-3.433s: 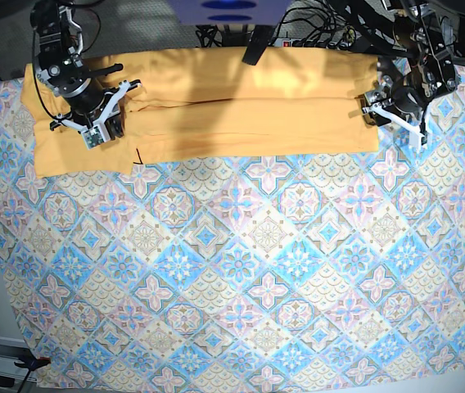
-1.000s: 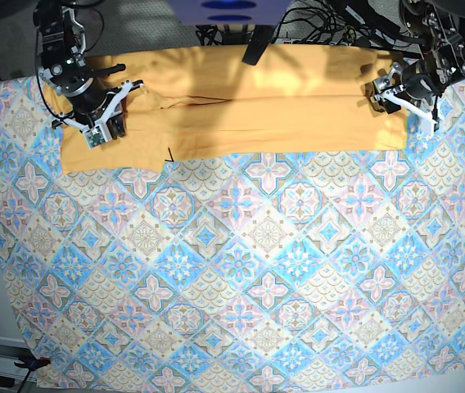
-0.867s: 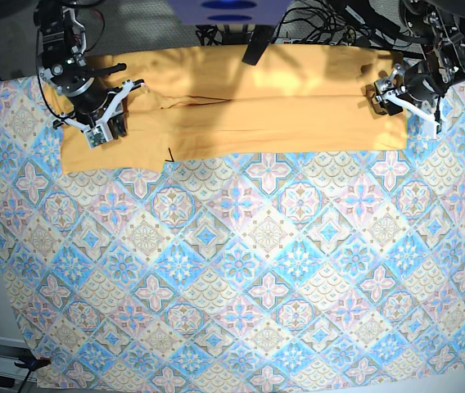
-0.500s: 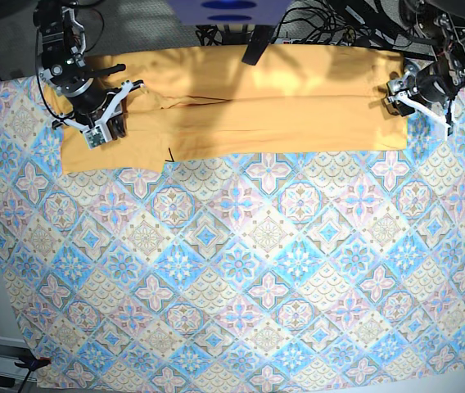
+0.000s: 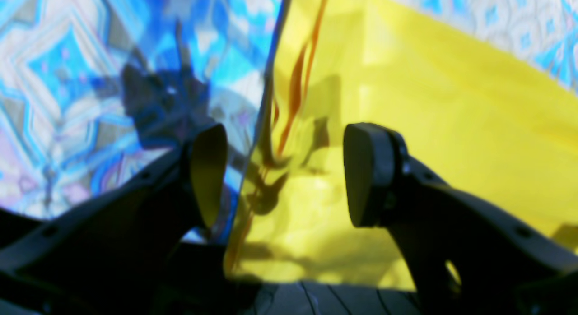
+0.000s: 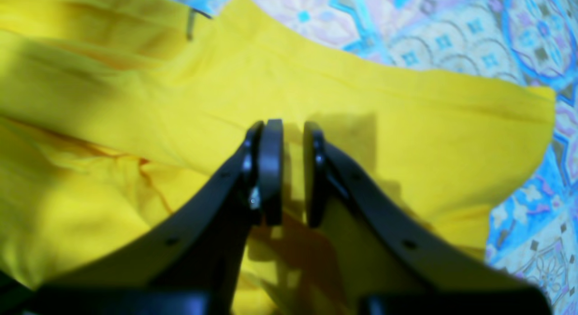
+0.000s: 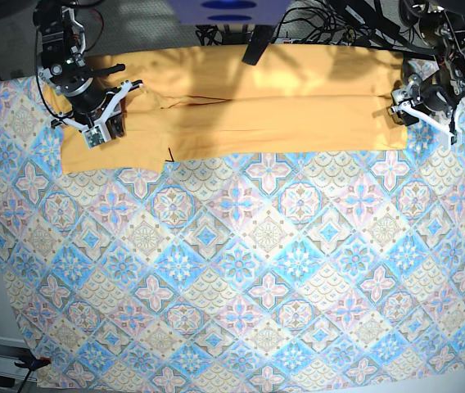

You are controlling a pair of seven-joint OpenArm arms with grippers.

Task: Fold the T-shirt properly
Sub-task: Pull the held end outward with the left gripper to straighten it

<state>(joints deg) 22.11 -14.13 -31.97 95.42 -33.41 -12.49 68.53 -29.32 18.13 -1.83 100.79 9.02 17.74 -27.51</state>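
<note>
shirt: the T-shirt [image 7: 249, 102] lies at the far edge of the table, folded lengthwise into a long yellow-orange band running left-right across base view; a sleeve part sticks out at the band's left end, lower corner.
shirt folds: a long crease runs along the middle of the band; a small dark thread or mark sits nr the lower edge, left part.
cloth: the tablecloth [image 7: 241, 270], blue-pink tile pattern, covers the rest of the table, bare in front of the shirt.
right gripper: the right gripper [image 6: 292, 170] is on base view's left, over the shirt's sleeve end; fingers nearly together w/ a thin gap. Wrist view shows yellow fabric under and behind the tips, but whether cloth is pinched betw them can't be told.
left gripper: the left gripper [image 5: 282, 170] is on base view's right, at the shirt's other end; fingers spread wide apart, nothing held.
left gripper vs shirt: in wrist view the shirt's edge runs betw the two fingers, one finger over the tablecloth side, the other over the yellow side; contact w/ fabric unclear, view blurred.
arms: both arms reach in from the far side of the table, one at each end of the band.
back edge: cables and dark gear lie behind the shirt, beyond the table edge.
</note>
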